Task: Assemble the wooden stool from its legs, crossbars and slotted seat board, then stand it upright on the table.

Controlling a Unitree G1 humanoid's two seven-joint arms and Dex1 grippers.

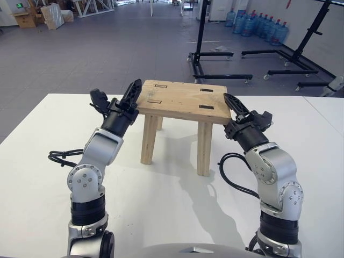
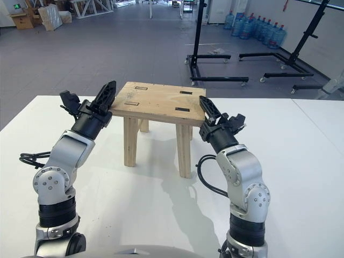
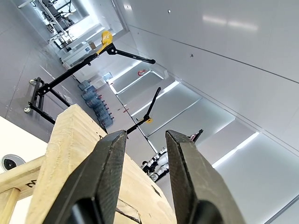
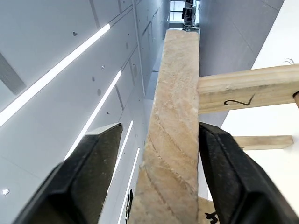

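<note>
The wooden stool stands upright on the white table, its slotted seat board on top of its legs. My left gripper is at the seat's left edge. Its fingers are open a little with nothing between them, and the seat board lies just beside one finger. My right gripper is at the seat's right edge and is open. Its fingers straddle the board's edge, with a gap on one side. A crossbar joins under the seat.
Black cables loop out from each arm above the table. Behind the table, black wheeled metal stands and several water bottles stand on the grey floor. A second white table top adjoins at the right.
</note>
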